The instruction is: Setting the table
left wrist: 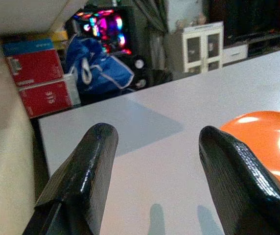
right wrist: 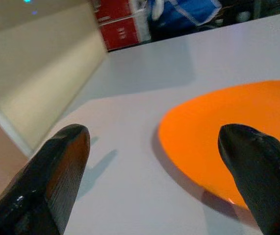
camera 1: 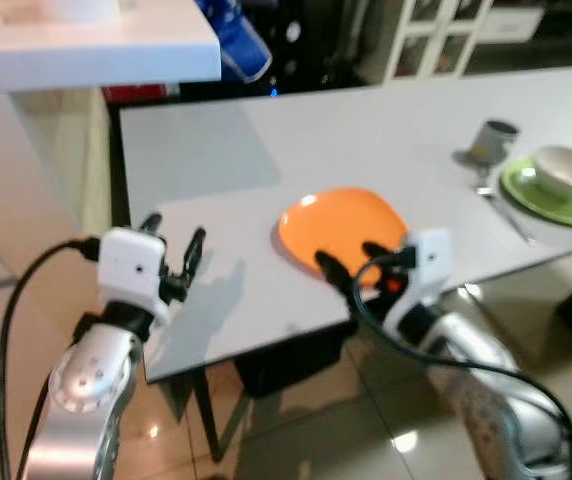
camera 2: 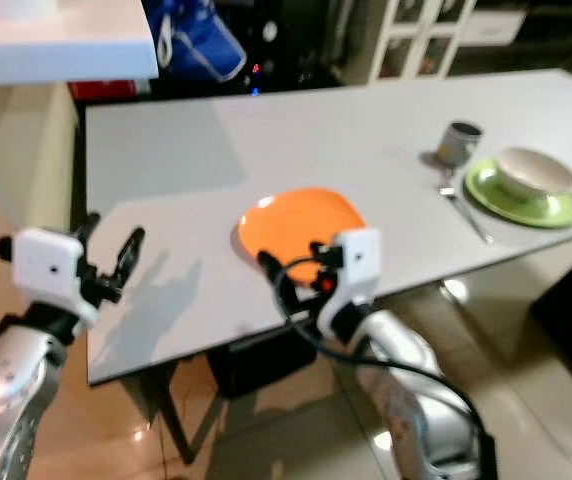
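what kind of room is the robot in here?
Probably a home dining area: a long white dining table with an orange plate, a place setting of bowl on green plate with cup, and a white glass-door cabinet behind.

plate lies at the table's near edge; bowl on its plate far right, cup behind.

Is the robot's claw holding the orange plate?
No, the right claw is open just above the near edge of the orange plate, not gripping it.
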### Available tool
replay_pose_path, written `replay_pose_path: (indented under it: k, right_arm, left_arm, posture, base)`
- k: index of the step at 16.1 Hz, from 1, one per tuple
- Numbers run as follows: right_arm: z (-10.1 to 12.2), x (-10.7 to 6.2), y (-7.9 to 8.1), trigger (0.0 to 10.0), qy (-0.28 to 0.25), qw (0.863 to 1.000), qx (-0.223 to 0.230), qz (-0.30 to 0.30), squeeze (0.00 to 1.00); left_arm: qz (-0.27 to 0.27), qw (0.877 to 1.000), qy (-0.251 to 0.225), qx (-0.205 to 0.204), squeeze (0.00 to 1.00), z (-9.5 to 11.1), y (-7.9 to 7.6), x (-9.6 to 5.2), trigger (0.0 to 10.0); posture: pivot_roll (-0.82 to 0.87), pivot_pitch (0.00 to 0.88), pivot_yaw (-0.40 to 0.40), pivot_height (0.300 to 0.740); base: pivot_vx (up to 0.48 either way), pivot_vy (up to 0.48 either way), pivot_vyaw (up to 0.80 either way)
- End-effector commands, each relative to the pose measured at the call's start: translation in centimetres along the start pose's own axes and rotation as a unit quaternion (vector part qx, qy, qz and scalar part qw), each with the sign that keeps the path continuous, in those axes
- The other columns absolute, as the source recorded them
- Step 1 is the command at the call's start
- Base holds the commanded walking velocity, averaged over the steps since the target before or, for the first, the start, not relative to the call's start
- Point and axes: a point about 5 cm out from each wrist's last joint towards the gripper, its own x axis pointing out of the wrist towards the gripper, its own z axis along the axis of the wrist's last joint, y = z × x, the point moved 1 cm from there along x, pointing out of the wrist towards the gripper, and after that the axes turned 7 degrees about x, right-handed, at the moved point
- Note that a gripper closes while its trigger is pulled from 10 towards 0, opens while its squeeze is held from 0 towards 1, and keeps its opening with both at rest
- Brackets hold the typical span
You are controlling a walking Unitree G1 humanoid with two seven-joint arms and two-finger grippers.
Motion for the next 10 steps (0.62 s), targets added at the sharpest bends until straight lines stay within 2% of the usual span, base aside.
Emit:
replay_pose_path:
  k: [1,3,10]
  right_arm:
    - [0.1,-0.4,-0.3,10.0,0.002,1.000,0.006,-0.004,0.00]
    - [-0.2,-0.5,-0.5,10.0,0.012,1.000,-0.023,-0.012,0.00]
    - [0.6,-0.4,-0.1,10.0,-0.011,0.999,-0.034,-0.002,0.00]
  left_arm:
    - [-0.004,1.000,-0.003,0.006,0.00,0.5,-0.1,-0.2,10.0]
    - [-0.006,1.000,-0.012,0.005,0.00,1.0,0.1,-0.3,10.0]
    - [-0.012,1.000,-0.026,0.003,0.00,2.1,0.2,-0.1,10.0]
  posture:
    - [0.07,0.000,-0.041,0.740]
    - [0.07,0.000,-0.042,0.740]
    - [0.07,0.000,-0.030,0.740]
  base:
    - [0.000,0.480,0.00]
    - [0.000,0.480,0.00]
    - [0.000,0.480,0.00]
